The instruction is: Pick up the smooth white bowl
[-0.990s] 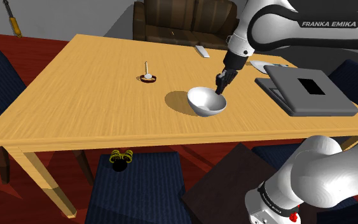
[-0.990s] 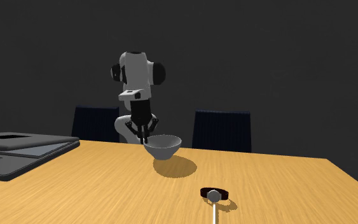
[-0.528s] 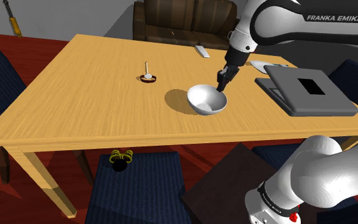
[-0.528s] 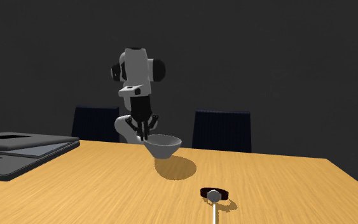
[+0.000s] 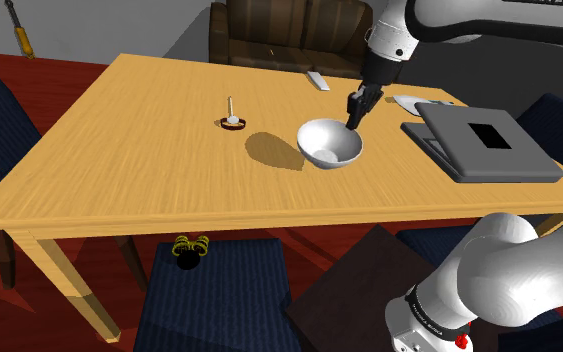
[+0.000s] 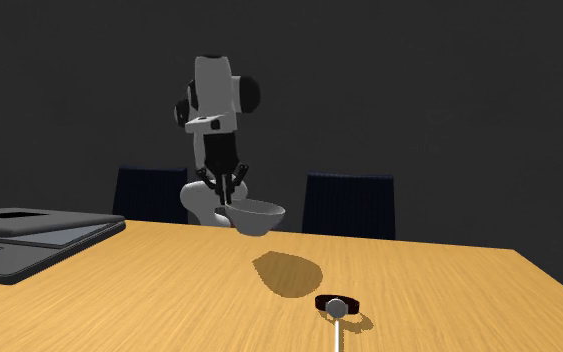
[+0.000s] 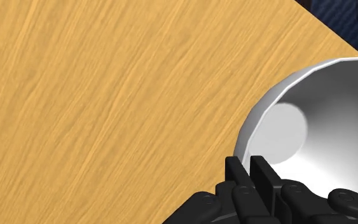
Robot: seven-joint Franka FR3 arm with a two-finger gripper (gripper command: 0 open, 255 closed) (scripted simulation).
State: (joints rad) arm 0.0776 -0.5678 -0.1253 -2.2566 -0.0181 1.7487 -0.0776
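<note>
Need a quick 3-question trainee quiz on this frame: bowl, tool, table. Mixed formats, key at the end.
1. True or false: the white bowl rests on the wooden table.
2. Multiple choice: where does the tool hold the bowl?
A) at its rim
B) under its base
C) nowhere, it hovers open above it
3. Fill in: in the shoulder view, the partly open grey laptop lies to the bowl's ____.
Key:
1. False. The bowl hangs above the table, with its shadow on the wood below it.
2. A.
3. Right.
</note>
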